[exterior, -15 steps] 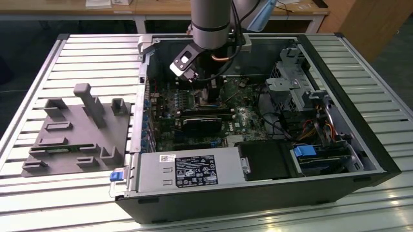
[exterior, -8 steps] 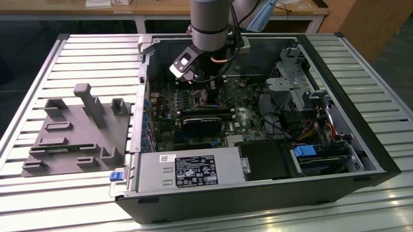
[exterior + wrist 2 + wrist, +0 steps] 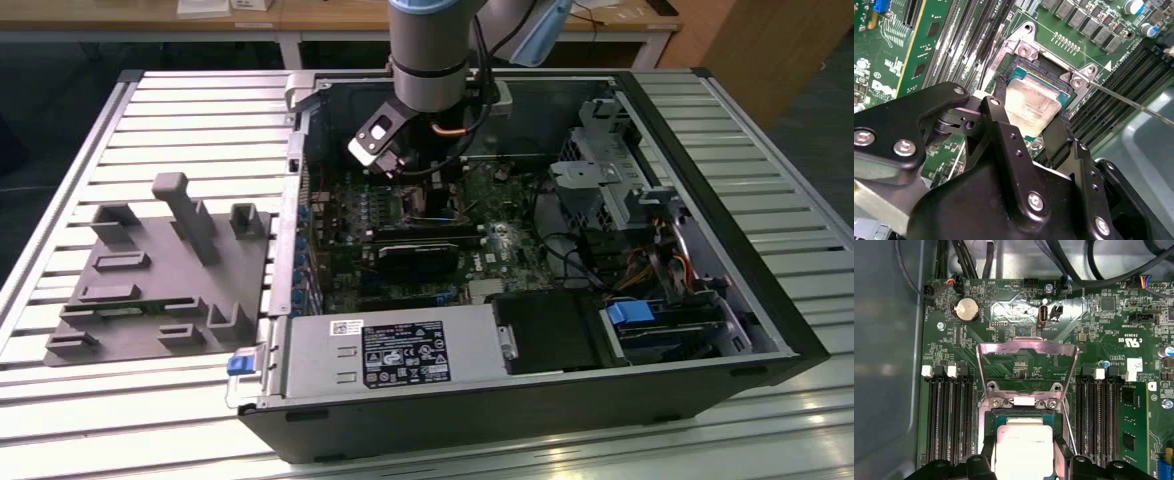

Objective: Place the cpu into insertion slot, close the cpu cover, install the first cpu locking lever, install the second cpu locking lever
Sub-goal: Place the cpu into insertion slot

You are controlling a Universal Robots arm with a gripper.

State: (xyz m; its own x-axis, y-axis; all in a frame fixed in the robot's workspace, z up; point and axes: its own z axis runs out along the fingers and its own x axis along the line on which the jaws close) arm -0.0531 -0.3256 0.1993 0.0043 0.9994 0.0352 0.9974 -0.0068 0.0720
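We find the end effector [image 3: 1030,111] lowered into the open computer case [image 3: 534,425], which rests on the slatted surface [image 3: 147,110]. Its two black fingers [image 3: 1004,130] are closed against opposite edges of the cpu [image 3: 1038,106], gripping it. The cpu lies directly over the insertion slot [image 3: 987,422] with its silver top facing up; we cannot tell whether it is fully seated. The cpu cover [image 3: 1026,346] stands raised at its hinge, leaving the slot uncovered. A thin locking lever [image 3: 1134,102] angles away beside the slot. Black memory slots [image 3: 949,415] flank the slot on both sides. A grey fixture [image 3: 147,290] sits on the surface beside the case.
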